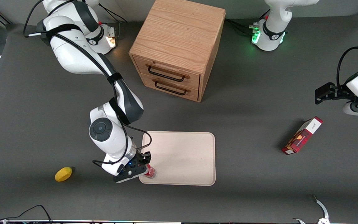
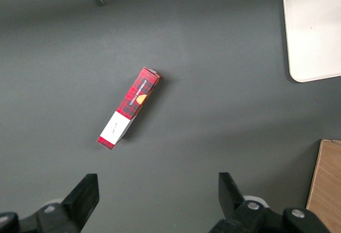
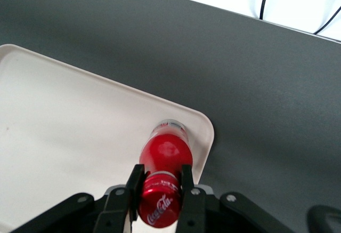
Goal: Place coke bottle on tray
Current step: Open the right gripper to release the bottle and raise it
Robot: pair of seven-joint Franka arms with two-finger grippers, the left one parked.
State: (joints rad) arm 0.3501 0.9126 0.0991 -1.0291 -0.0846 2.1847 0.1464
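Observation:
The coke bottle, small and red with a red cap and white script, stands upright in the tray's corner nearest the front camera at the working arm's end. It also shows in the front view. My gripper is shut on the bottle's neck and cap from above, one finger on each side; in the front view the gripper sits at the tray's edge. The cream-white tray lies flat on the grey table; its rim curves round just beside the bottle's clear base.
A yellow lemon lies on the table toward the working arm's end. A wooden two-drawer cabinet stands farther from the front camera than the tray. A red carton lies toward the parked arm's end, seen also in the left wrist view.

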